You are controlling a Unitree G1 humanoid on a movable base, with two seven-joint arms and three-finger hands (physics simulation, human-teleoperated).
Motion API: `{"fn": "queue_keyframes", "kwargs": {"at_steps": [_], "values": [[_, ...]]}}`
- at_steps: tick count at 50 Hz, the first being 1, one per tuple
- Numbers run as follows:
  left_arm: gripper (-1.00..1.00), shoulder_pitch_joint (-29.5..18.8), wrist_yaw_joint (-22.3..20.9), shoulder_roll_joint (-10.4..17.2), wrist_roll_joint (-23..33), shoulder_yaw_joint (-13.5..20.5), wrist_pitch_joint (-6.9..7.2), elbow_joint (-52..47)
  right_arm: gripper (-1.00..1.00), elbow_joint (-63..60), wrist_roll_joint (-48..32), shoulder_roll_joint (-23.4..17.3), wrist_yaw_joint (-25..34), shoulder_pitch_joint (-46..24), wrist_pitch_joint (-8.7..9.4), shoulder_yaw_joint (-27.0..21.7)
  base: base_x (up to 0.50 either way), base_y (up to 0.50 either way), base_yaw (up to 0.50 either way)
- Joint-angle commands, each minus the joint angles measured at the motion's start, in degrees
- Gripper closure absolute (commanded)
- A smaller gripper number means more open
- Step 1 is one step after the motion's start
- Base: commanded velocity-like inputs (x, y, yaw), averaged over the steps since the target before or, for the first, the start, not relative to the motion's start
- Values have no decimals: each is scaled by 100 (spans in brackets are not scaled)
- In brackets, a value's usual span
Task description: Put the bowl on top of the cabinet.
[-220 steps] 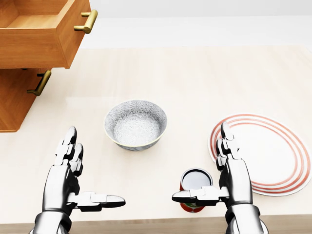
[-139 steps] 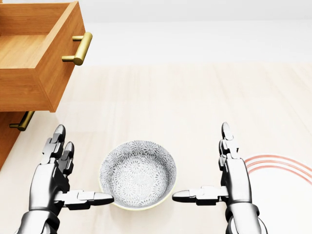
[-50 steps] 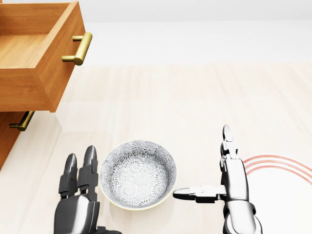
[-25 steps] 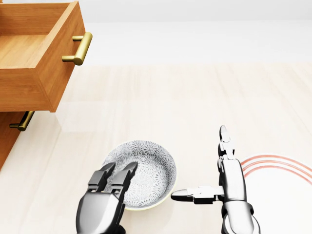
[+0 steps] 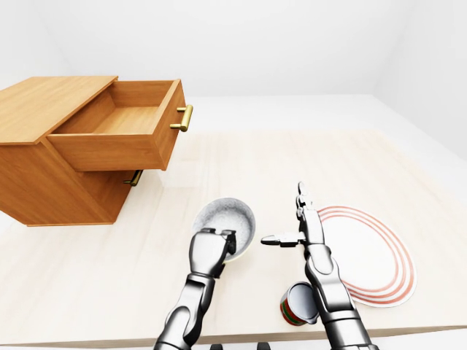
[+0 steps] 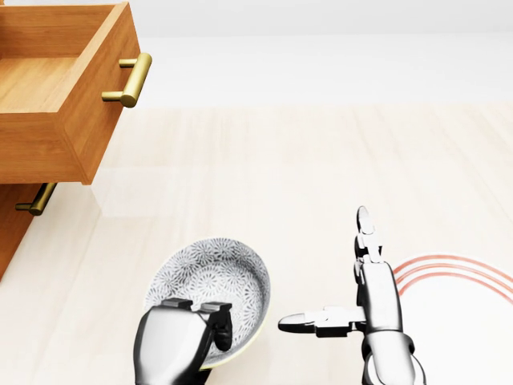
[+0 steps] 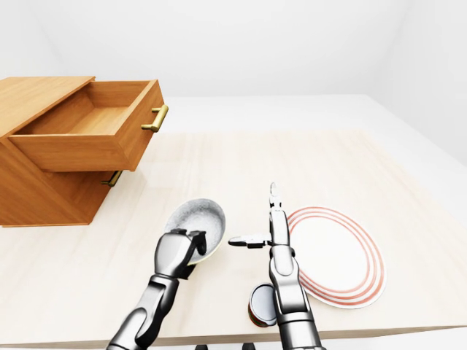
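Observation:
A grey patterned bowl (image 6: 215,277) sits tilted on the pale table, low in the head view. My left hand (image 6: 207,311) is shut on the bowl's near rim, its fingers curled over into the inside. To the right of the bowl and apart from it, my right hand (image 6: 333,277) is open, one finger pointing up the view and the thumb pointing left towards the bowl. The wooden cabinet (image 5: 45,109) stands at the upper left, with its flat top bare and its upper drawer (image 5: 124,124) pulled out and empty.
A white plate with red rings (image 5: 373,251) lies right of my right hand. A red cup (image 5: 298,304) stands near the table's bottom edge beside my right forearm. A brass handle (image 6: 128,79) juts from the open drawer above the bowl's left side.

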Motion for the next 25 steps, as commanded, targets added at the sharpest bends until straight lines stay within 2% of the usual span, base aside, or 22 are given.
{"fn": "queue_keyframes", "kwargs": {"at_steps": [1, 7, 12, 15, 18, 25], "values": [[59, 356, 0, 23, -233, 58, 0, -111, -100, 31, -16, 15, 20, 1, -61, 31, 0, 0, 0], [54, 409, 0, -39, -798, 237, 0, -618, -100, 58, -39, 22, 16, -15, -69, 46, 0, 0, 0], [66, 469, 0, -101, -1207, 336, 0, -1018, -100, 57, -46, 27, 10, -13, -64, 51, 0, 0, 0], [83, 494, 0, -126, -1386, 369, 0, -1265, -100, 52, -54, 30, 8, -10, -59, 58, 0, 0, 0], [80, 471, 0, -144, -1589, 420, 0, -1395, -100, 96, -47, 24, 8, -29, -84, 47, 0, 0, 0], [90, 472, 0, -173, -1747, 461, 0, -1552, -100, 108, -51, 25, 7, -37, -86, 48, 0, 0, 0]]}}
